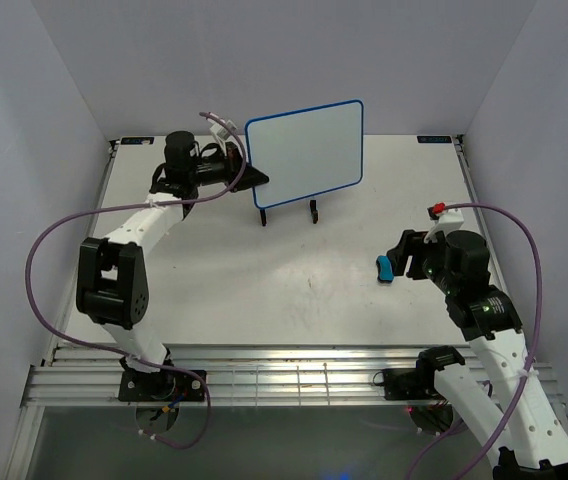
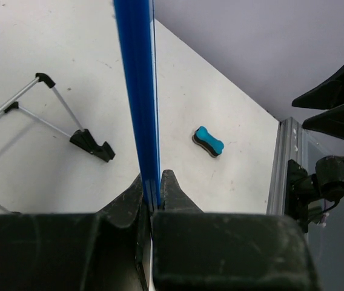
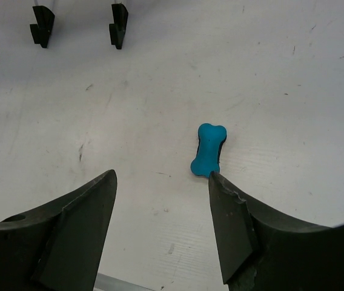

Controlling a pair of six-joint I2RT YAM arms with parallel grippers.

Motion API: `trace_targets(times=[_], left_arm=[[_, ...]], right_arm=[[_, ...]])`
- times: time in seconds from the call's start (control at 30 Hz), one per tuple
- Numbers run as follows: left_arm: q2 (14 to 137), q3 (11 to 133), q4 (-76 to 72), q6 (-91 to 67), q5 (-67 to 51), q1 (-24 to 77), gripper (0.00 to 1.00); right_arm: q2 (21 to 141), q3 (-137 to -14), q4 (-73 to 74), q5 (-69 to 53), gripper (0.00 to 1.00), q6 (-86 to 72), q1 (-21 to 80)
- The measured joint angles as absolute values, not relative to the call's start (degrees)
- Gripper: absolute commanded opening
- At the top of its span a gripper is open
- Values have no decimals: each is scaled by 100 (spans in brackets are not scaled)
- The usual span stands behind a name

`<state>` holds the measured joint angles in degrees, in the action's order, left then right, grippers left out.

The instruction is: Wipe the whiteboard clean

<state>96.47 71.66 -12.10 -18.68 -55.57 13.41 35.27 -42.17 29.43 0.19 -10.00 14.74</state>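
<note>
At the counter's (image 1: 294,280) back, the left end effector (image 2: 152,191) is clamping the whiteboard's (image 1: 304,152) edge beside the wire stand (image 1: 286,212); the right end effector (image 3: 162,177) is hovering, spread apart, over the bone-shaped eraser (image 3: 209,149).

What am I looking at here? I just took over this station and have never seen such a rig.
Two robot arms are bolted at the near edge of a white table. The wide picture comes from a fixed camera above and behind them. The other two come from a camera on each wrist, so the dark shapes at the bottom are that arm's own fingers. The left gripper is shut on the edge of the whiteboard, which looks blank and stands upright above its silver wire stand. Whether it rests on the stand is unclear. The right gripper is open and holds nothing. It hangs over a small blue eraser lying on the table.
</note>
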Motion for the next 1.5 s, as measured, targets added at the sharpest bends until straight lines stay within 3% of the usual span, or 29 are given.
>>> trace_targets(times=[0.6,1.5], left_arm=[[11725,8440,-1455,-886,-7553,167,0],[13131,9218,-1553,-637,-8228,86,0]], right_arm=[[3481,-4338,3330,-169,65,-980,1474],[3647,-4521,3400,-585,64,-864,1474]])
